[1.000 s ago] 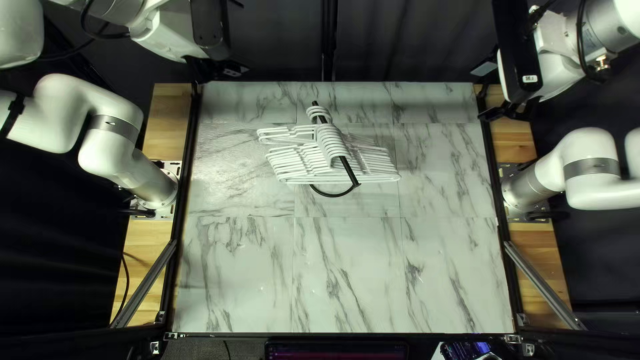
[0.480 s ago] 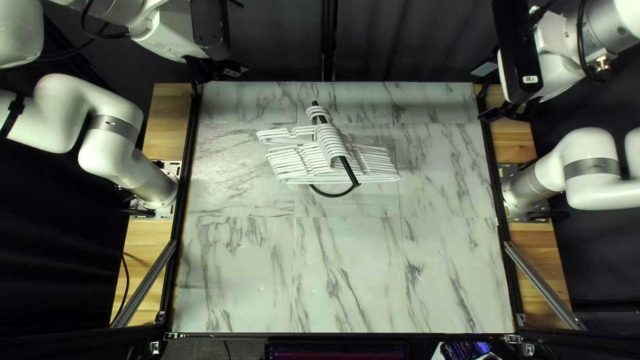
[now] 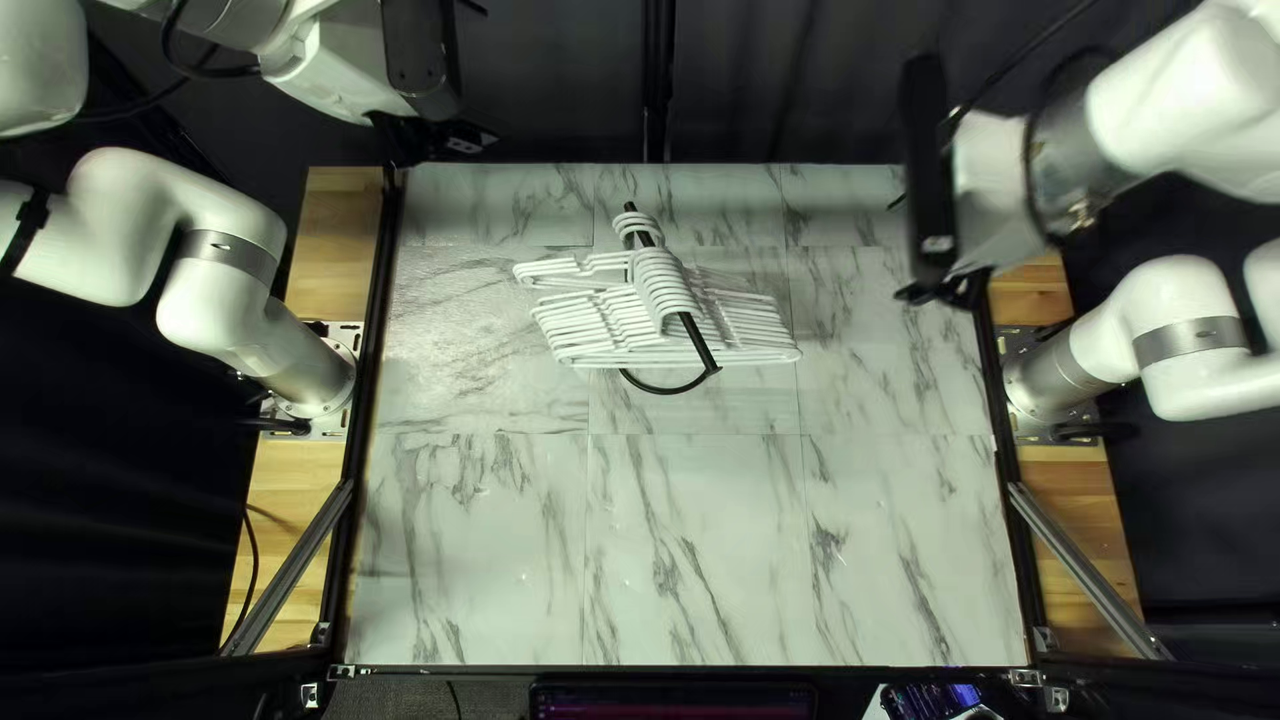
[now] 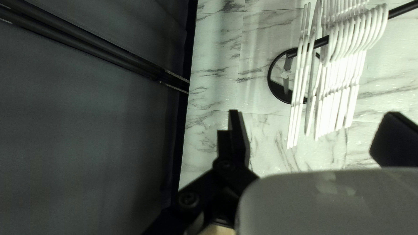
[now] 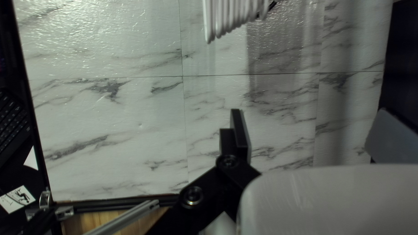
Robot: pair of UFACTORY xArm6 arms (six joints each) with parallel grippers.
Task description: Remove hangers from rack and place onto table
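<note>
On the left, no shift was seen: the left gripper [image 3: 460, 140] was held raised at the table's far edge, just where it had been a half second before. Between the two grippers, nearer the table's near edge than the left one, the white hangers [image 3: 747, 327] were left undisturbed, all still hung on the black rack [image 3: 703, 347]. And there, on the right, the change was made! The right gripper [image 3: 942, 291] had been swung inward over the table [image 3: 667, 547], closer to the hangers, though they were left well apart from it.

In the left wrist view, the left gripper [image 4: 311, 132] was shown released, its fingers spread wide with nothing caught; ahead of it, the rack's round base was revealed, and a few hangers were seen set slightly off from the packed bunch. In the right wrist view, the right gripper [image 5: 309, 132] was shown released too, equally empty; only the hangers' ends were caught ahead of it, while a keyboard [image 5: 13, 119] was revealed well off to its side, past the table's edge.
</note>
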